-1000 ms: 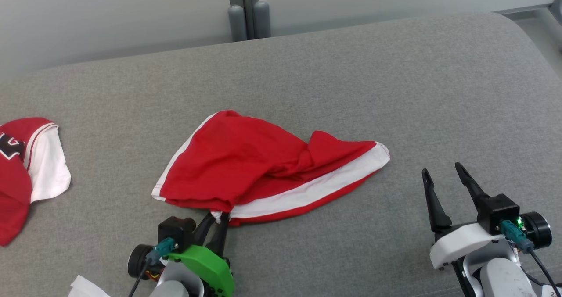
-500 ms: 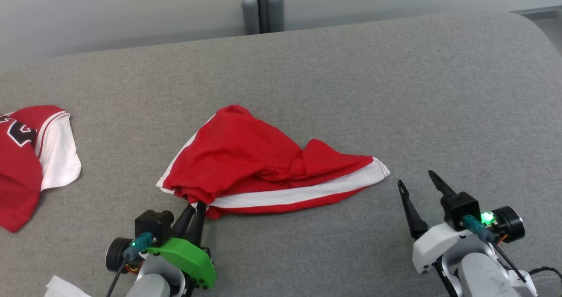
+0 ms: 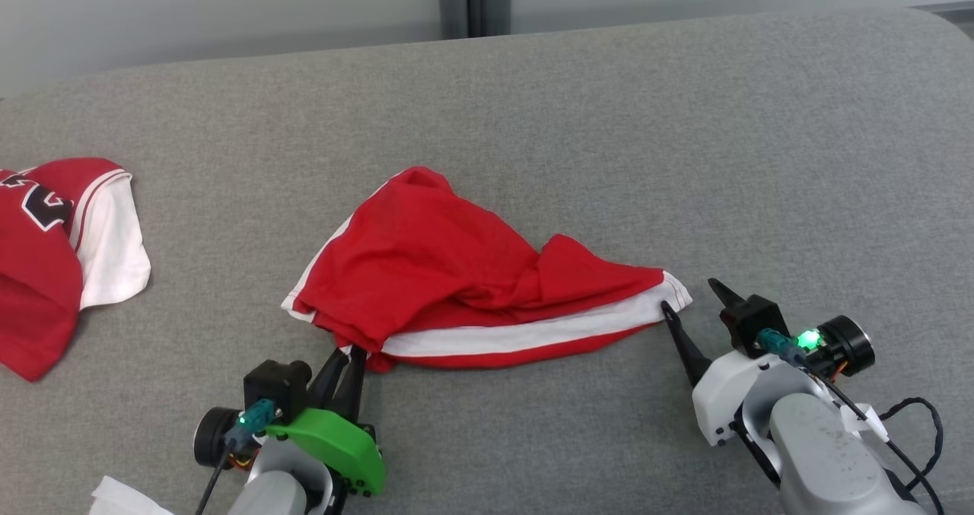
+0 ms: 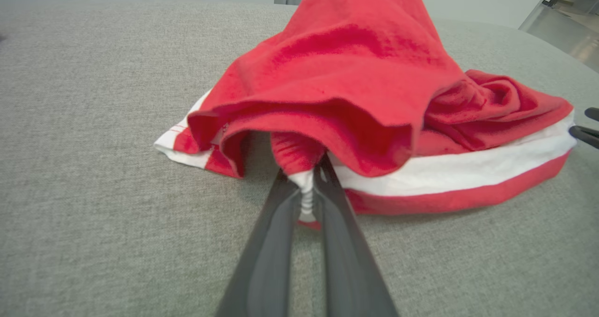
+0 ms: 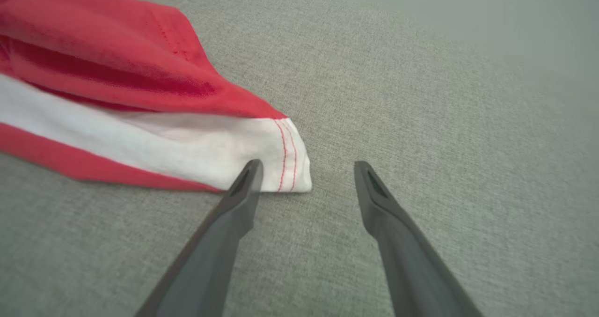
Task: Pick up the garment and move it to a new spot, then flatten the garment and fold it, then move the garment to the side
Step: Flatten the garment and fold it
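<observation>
Pinching the near left edge of the garment (image 3: 472,271), my left claw (image 3: 346,357) is clamped on it; my right claw (image 3: 691,294), spread apart, sits at its right corner.

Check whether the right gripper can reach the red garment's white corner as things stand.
Likely yes: the right gripper stands open, one finger at the white corner of the garment, with nothing between them on the cushion.
</observation>
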Controlling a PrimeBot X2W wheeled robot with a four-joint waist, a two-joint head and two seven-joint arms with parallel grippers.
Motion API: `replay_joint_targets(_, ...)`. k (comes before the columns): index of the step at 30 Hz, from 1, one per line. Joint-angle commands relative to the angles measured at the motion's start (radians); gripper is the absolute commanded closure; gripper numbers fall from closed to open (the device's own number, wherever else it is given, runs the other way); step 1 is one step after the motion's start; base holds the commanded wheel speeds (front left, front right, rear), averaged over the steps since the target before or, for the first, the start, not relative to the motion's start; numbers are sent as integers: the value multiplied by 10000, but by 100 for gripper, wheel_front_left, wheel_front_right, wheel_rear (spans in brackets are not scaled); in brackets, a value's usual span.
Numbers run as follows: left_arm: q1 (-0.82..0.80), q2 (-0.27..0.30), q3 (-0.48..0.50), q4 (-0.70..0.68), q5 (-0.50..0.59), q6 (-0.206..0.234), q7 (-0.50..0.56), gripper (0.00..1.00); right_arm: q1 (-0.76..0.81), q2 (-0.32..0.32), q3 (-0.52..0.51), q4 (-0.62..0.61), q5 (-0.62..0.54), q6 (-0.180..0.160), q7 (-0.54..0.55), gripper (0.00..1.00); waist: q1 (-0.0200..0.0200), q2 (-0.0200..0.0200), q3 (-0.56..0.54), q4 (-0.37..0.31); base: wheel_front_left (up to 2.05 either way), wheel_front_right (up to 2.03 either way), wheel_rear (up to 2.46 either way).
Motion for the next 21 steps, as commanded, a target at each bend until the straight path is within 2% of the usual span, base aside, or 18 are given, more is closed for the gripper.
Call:
replay_joint_targets(1,26,-8,60,-13,106,-36,-35,100,-165,-31,126,147,133,-14,-5,0,0,0,30,28,0,0,0)
replay_joint_targets(14,-74,-80,79,-52,140,-50,-35,100,-853,35,982,923,855,-14,-5,0,0,0,206,86,0,0,0)
replay_joint_targets(15,-81,-79,74,-56,138,-49,-35,100,-883,38,1034,924,877,-14,-5,7,0,0,218,85,0,0,0)
replay_joint_targets(16,-88,-79,69,-61,133,-45,-35,100,-915,41,1110,889,919,-14,-5,44,0,0,230,84,0,0,0)
replay_joint_targets(17,-92,-78,65,-67,121,-45,-35,100,-925,38,1173,845,943,-14,-5,55,0,0,240,82,0,0,0)
replay_joint_targets(18,-96,-77,61,-72,101,-46,-35,100,-916,40,1245,798,1018,-14,-5,71,0,0,251,76,0,0,0)
replay_joint_targets(19,-98,-72,57,-75,87,-46,-35,100,-906,40,1302,769,1062,-14,-4,74,0,0,261,68,0,0,0)
replay_joint_targets(20,-104,-63,59,-85,72,-46,-35,100,-895,19,1364,735,1125,-14,-5,95,0,0,274,55,0,0,0)
replay_joint_targets(21,-107,-59,58,-95,63,-46,-35,100,-889,-7,1417,712,1180,-14,-5,100,0,0,283,44,0,0,0)
